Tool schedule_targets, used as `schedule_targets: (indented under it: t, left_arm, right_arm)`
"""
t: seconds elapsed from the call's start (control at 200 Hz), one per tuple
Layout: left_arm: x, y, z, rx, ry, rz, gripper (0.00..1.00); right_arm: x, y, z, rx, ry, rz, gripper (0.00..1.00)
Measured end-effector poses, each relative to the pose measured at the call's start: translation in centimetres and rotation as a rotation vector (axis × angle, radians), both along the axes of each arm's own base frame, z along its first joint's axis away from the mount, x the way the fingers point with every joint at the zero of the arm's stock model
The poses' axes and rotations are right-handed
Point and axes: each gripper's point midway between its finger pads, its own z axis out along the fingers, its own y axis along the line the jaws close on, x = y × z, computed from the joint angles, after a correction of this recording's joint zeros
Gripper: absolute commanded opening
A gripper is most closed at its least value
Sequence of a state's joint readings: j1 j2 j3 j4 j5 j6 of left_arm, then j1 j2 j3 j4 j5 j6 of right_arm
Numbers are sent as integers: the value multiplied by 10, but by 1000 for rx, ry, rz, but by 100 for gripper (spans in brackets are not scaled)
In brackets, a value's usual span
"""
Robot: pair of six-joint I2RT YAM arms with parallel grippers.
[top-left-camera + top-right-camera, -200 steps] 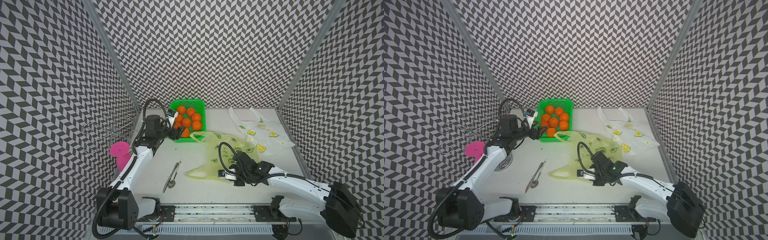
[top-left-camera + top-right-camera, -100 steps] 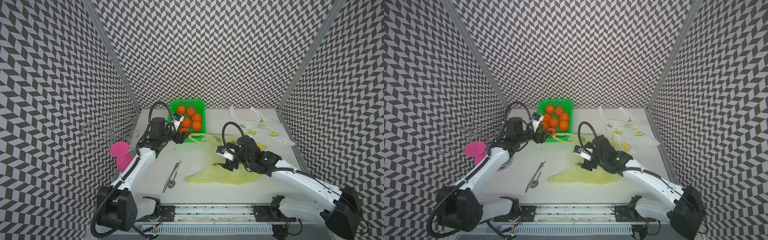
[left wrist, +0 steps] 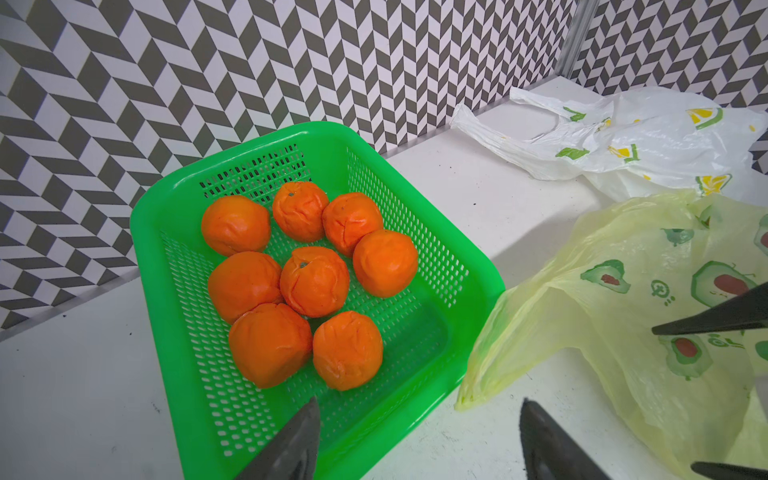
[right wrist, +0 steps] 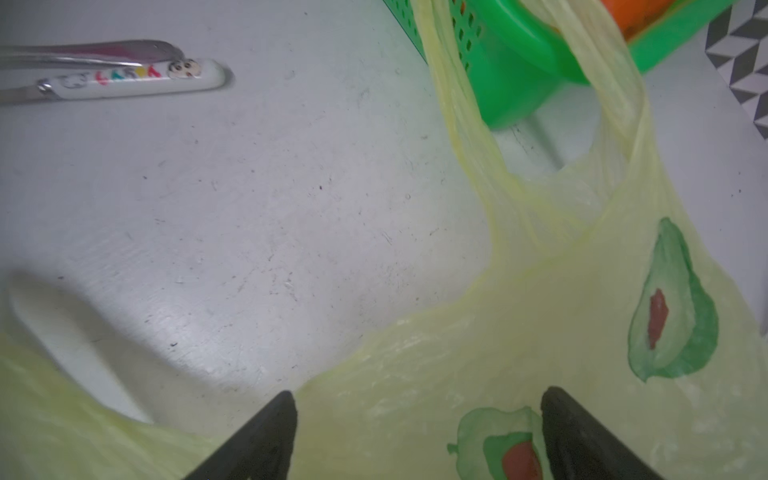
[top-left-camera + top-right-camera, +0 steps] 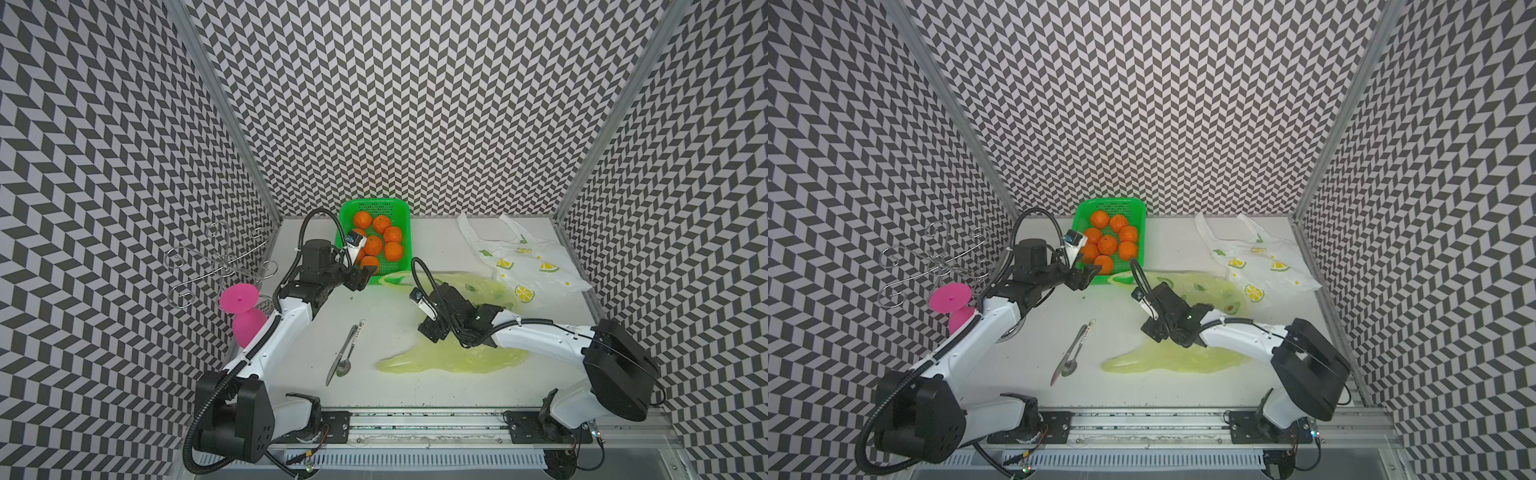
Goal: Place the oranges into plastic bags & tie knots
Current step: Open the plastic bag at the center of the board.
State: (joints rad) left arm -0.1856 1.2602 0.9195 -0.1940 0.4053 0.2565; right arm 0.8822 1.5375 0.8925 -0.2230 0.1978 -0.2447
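Note:
Several oranges (image 5: 374,245) (image 5: 1106,245) (image 3: 313,280) lie in the green mesh basket (image 5: 399,208) (image 3: 166,232). My left gripper (image 5: 361,276) (image 5: 1086,276) (image 3: 419,440) hovers open and empty at the basket's near edge. A yellow-green plastic bag (image 5: 457,359) (image 5: 1167,357) (image 3: 602,299) (image 4: 519,332) with avocado prints lies puffed up mid-table, one handle resting against the basket. Over it my right gripper (image 5: 430,330) (image 5: 1152,332) (image 4: 415,436) stands open, holding nothing. The white lemon-print bag (image 5: 536,270) (image 5: 1266,270) (image 3: 623,129) lies at the back right. No knots are in view.
A knife and spoon (image 5: 347,353) (image 5: 1073,353) (image 4: 124,75) lie left of the yellow-green bag. A pink goblet (image 5: 243,307) and a wire rack (image 5: 216,262) stand by the left wall. Patterned walls close in three sides.
My right gripper opened and let go of the yellow-green bag, then moved back toward the middle. The bag now lies puffed up. The left gripper edged slightly along the basket front.

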Motion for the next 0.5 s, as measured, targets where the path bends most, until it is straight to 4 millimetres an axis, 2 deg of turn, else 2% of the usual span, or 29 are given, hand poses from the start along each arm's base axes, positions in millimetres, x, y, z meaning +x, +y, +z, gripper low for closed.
schedule_targets:
  t: [0.085,0.145,0.175,0.275,0.375,0.496]
  left_arm:
    - [-1,0,0,-2,-1,-4,77]
    - [-2,-1,2,-7,-5,-10,77]
    - [-3,-2,3,-9,-7,-12,77]
    - [-6,-5,8,-22,-16,-33,77]
    - [-12,-12,12,-35,-25,-80,77]
    - [-26,-34,8,34,-64,-203,79]
  right_arm:
    - [3,-3,0,-7,-19,-9,29]
    - [4,-2,2,-10,-34,1,7]
    - [4,-2,5,-10,-42,8,4]
    - [5,-4,16,8,-65,32,0]
    - [0,-8,37,52,-85,78,0]
    - [-5,-13,67,116,-115,137,3]
